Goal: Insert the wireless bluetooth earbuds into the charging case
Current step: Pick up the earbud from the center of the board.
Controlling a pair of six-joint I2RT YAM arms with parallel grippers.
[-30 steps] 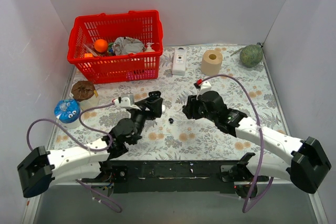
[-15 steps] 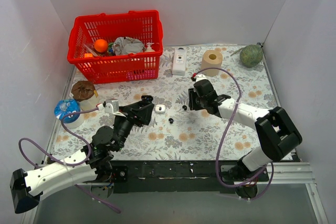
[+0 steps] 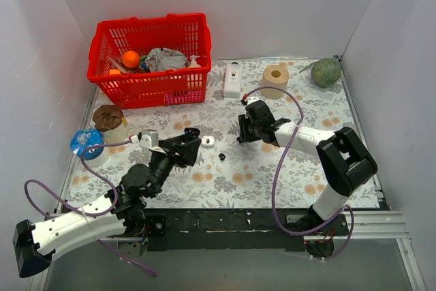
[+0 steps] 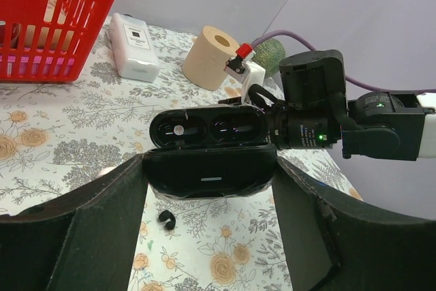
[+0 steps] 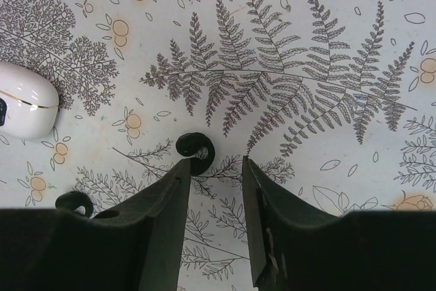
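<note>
Two grippers: the left gripper [image 3: 193, 143] sits high and the right gripper [image 3: 242, 132] low over the flowered cloth [image 3: 238, 176], facing each other, near but apart.
Left fingers: clamped on the two ends of the charging case [image 4: 204, 180], touching it on both sides.
Charging case: black, open, held off the cloth. Its upper half shows two round hollows, one with a pale dot. The inside of the lower half faces away, so what it holds cannot be told. From above it is only a dark shape against the fingers.
Right fingers: spread, with a clear gap and nothing between them.
Black earbud [image 5: 195, 151]: on the cloth at the tip of one right finger, at the mouth of the gap. Whether it touches the finger or lies just short, I cannot tell. It peeks out beside the gripper's fingertips in the top camera.
Second black earbud [image 5: 73, 202]: beside that same finger, its lower part cut off by it. From above [image 3: 222, 157] it lies free between the two grippers.
Loose black bud [image 4: 164, 219]: on the cloth below the held case in the left wrist view. Which of the two black ones it is, I cannot tell.
White rounded case [image 5: 24, 109]: closed, with a thin gold line, cut off by the frame edge. From above [image 3: 208, 140] it lies just beside the left fingertips.
Far side: red basket [image 3: 150, 56] with a jumble that is hard to sort out, white bottle [image 3: 233, 80], paper roll [image 3: 275, 81], green ball [image 3: 326, 71].
</note>
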